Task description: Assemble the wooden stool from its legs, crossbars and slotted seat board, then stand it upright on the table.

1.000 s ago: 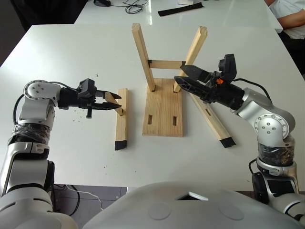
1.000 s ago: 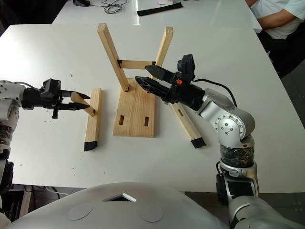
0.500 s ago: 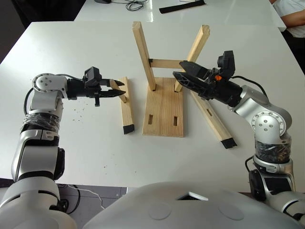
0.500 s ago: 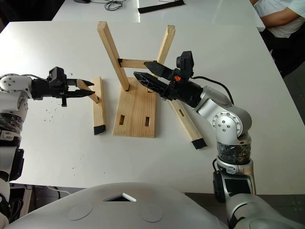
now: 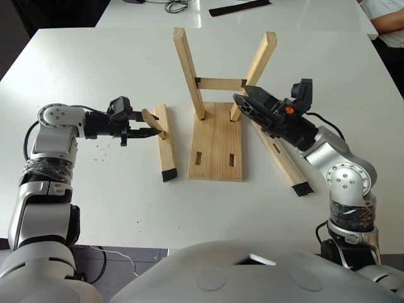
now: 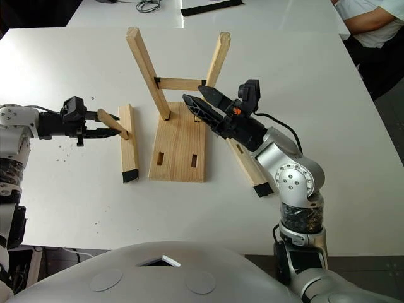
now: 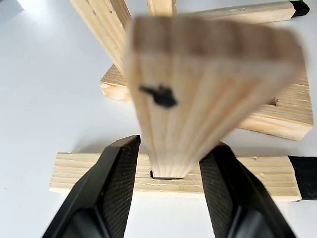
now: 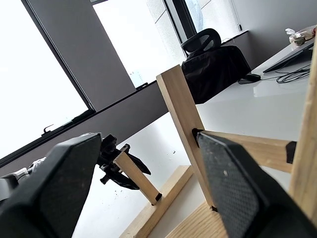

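Table (image 5: pixel 82 57): left claw (image 5: pixel 144 126) loose around crossbar (image 5: pixel 153 122), well inside edges.

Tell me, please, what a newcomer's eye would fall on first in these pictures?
The half-built stool at the table's middle: a seat board lies flat, two legs rising from its far end, joined by a crossbar. To its left, the left gripper is loose around a short crossbar set into a loose leg lying on the table; the open right gripper hovers beside the right upright leg.
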